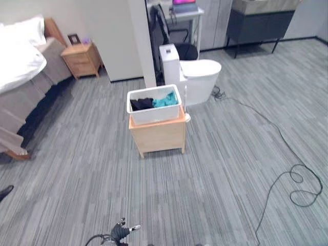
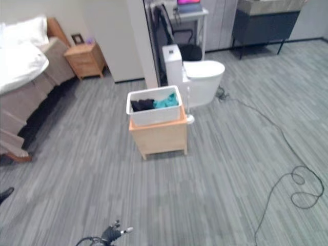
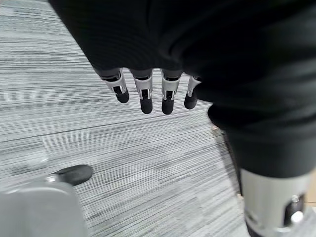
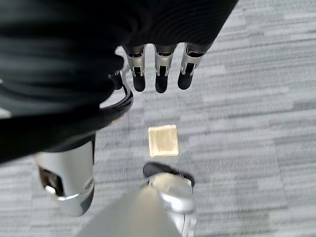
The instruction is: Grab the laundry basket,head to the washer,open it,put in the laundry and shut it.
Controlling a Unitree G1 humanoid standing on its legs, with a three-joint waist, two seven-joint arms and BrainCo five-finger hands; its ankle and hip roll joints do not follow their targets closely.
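— Where does the laundry basket stand?

— The white laundry basket [image 1: 154,104] sits on top of a small wooden cabinet [image 1: 158,134] in the middle of the grey striped carpet floor [image 1: 215,169], well apart from both hands. Dark clothes [image 1: 142,103] and a teal garment [image 1: 165,99] lie inside it.

— What surrounds it?

— A white toilet [image 1: 192,74] stands just behind the cabinet, beside a white wall corner [image 1: 141,41]. To the robot's left are a bed [image 1: 23,77] with white bedding and a wooden nightstand [image 1: 82,59]. A dark sideboard [image 1: 259,24] stands against the far wall, and a desk [image 2: 188,13] with a dark chair [image 1: 171,36] is behind the toilet.

— And the hands?

— The left hand [image 3: 148,59] hangs above the carpet, its fingers [image 3: 146,95] straight, side by side, holding nothing. The right hand [image 4: 158,44] likewise hangs over the floor, fingers [image 4: 160,74] extended and empty. A small tan square [image 4: 163,140] lies on the carpet below the right hand.
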